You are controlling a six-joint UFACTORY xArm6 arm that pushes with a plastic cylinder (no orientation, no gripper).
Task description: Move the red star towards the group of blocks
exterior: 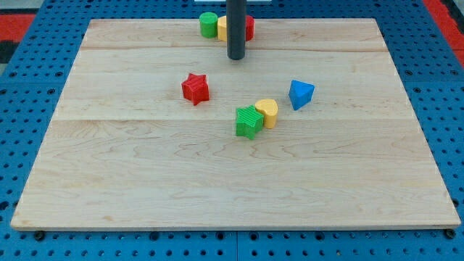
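Observation:
The red star (195,88) lies on the wooden board (145,181), left of centre. My tip (236,57) is above and to the right of it, apart from it. A group sits to the star's lower right: a green star (249,121) touching a yellow block (267,112), with a blue block (301,93) a little to their right. Behind the rod at the view's top are a green round block (209,25), a yellow block (222,28) and a red block (249,28), partly hidden by the rod.
The board lies on a blue perforated table (29,94). Red surface shows in the view's top corners (14,22).

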